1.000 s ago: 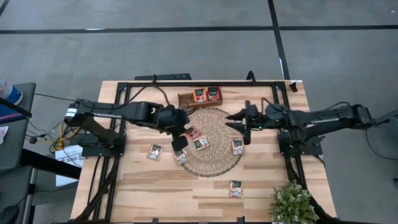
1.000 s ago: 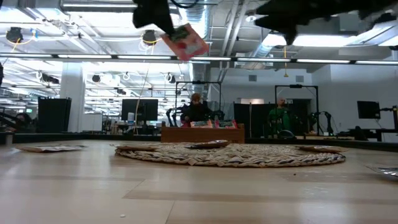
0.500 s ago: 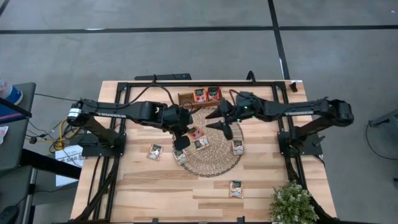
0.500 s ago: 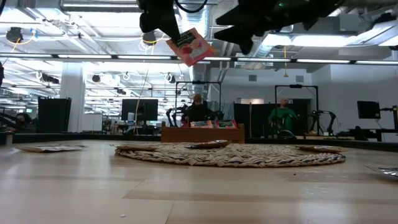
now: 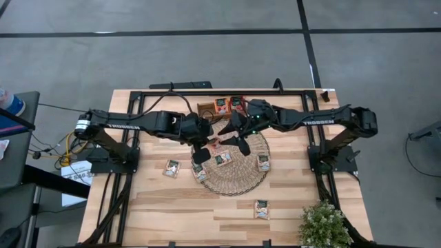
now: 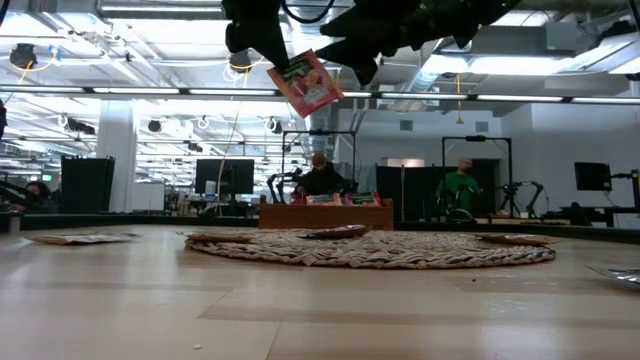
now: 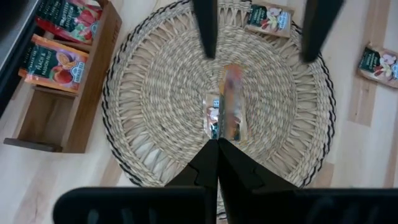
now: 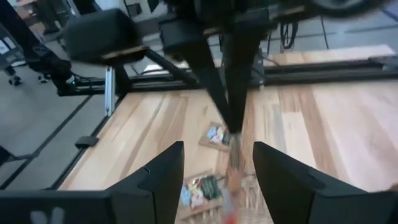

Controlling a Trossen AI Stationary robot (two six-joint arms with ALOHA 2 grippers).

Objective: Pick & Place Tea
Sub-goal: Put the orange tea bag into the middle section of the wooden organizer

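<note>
My left gripper [image 5: 204, 143] hangs high over the round woven mat [image 5: 234, 169], shut on a red tea sachet [image 6: 306, 82], which shows edge-on [image 7: 227, 112] in the left wrist view. My right gripper [image 5: 234, 135] is open and faces it from the table's right. Its two fingers [image 7: 205, 25] stand on either side of the sachet's free end without touching it. Three more sachets lie on the mat, one of them [image 5: 222, 159] under the grippers. The wooden tray [image 5: 207, 109] at the mat's far edge holds a red sachet and an orange sachet [image 5: 237, 105]. My left gripper pinches the red sachet between its two shut fingertips at one upper edge [image 6: 280, 66], coming from above and slanting toward the table's right. The sachet hangs tilted below the fingers, lifted clear, high above the mat.
Other sachets lie on the bare wood: one left of the mat [image 5: 171, 167] and one near the table's near edge [image 5: 261, 209]. A potted plant [image 5: 324, 224] stands at the near right corner. Black frame rails [image 5: 131, 138] run along the table's sides.
My right arm has swung from the table's right toward the left gripper, staying open, until its fingers flank the hanging sachet. My left gripper has stayed over the mat; the held sachet has tipped a little in the hold.
</note>
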